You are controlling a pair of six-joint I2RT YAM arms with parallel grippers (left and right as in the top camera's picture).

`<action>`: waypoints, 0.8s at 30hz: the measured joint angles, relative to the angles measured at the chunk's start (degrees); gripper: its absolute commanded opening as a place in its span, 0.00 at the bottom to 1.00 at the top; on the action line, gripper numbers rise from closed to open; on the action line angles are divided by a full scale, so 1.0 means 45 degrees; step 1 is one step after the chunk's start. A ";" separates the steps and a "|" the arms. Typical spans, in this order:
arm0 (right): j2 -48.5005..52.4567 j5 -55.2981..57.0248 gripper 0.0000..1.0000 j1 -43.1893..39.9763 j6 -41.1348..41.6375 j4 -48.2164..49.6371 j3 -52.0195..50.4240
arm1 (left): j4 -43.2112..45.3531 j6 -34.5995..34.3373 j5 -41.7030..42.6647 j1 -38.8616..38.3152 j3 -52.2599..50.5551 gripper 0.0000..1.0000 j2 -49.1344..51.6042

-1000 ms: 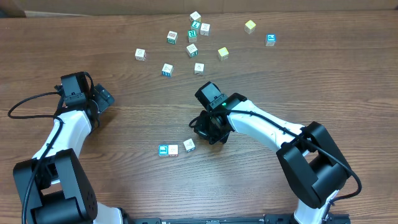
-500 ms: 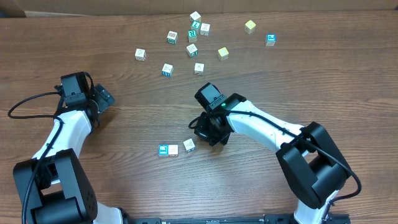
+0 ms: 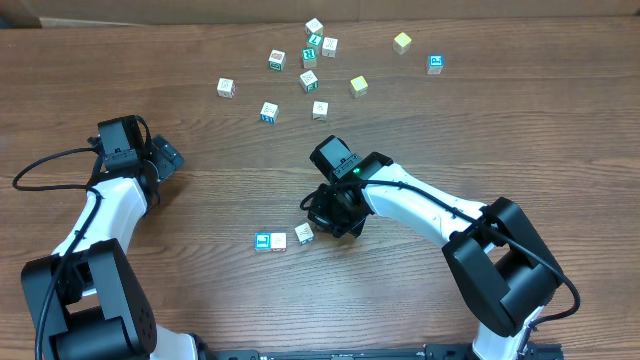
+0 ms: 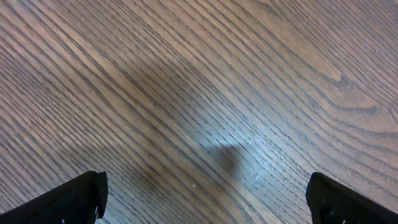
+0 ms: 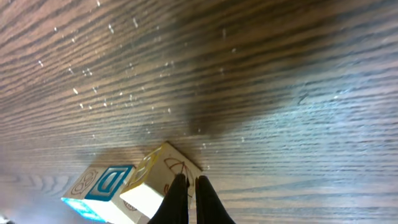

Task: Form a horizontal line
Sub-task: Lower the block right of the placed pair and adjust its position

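Over the table: horizontal line [image 3: 272, 241] sits front-centre, a blue-faced cube touching a whitish one; tilted cube [image 3: 304, 233] lies just right of it.
Left wrist: left gripper [image 4: 211, 200] has its jaws wide apart over bare wood [image 4: 199, 93].
Right wrist: right gripper [image 5: 186, 194] has its fingertips together at the tilted cube.

Hidden tips, cropped cubes, unreadable letters

From overhead the right gripper [image 3: 314, 224] hides its own fingertips under its dark wrist housing, and the letters on the loose cubes [image 3: 308, 80] are too small to read. In the right wrist view the bottom edge crops the blue-faced cube [image 5: 102, 186], and the tilted cube [image 5: 165, 171] half covers its whitish neighbour. Only the corner tips of the left gripper [image 4: 204, 190] show.
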 measured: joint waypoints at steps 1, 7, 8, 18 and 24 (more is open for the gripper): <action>-0.0005 -0.0078 0.04 0.0000 0.0000 0.0000 0.0000 | 0.0000 0.0000 0.0000 0.0000 0.0000 1.00 0.0000; 0.0000 -0.0345 0.04 0.0000 -0.0005 -0.0131 0.0000 | -0.0005 0.0000 0.0000 0.0000 0.0000 1.00 0.0000; 0.0000 -0.0408 0.04 0.0000 0.0000 -0.0136 0.0000 | -0.0005 0.0000 0.0000 0.0000 -0.0005 1.00 0.0000; 0.0000 -0.0155 0.04 0.0000 0.0000 -0.0049 0.0000 | -0.0010 0.0000 0.0000 0.0000 0.0000 1.00 0.0000; 0.0000 0.0136 0.04 0.0000 -0.0005 0.0423 0.0000 | -0.0010 0.0000 0.0000 0.0000 0.0000 1.00 0.0000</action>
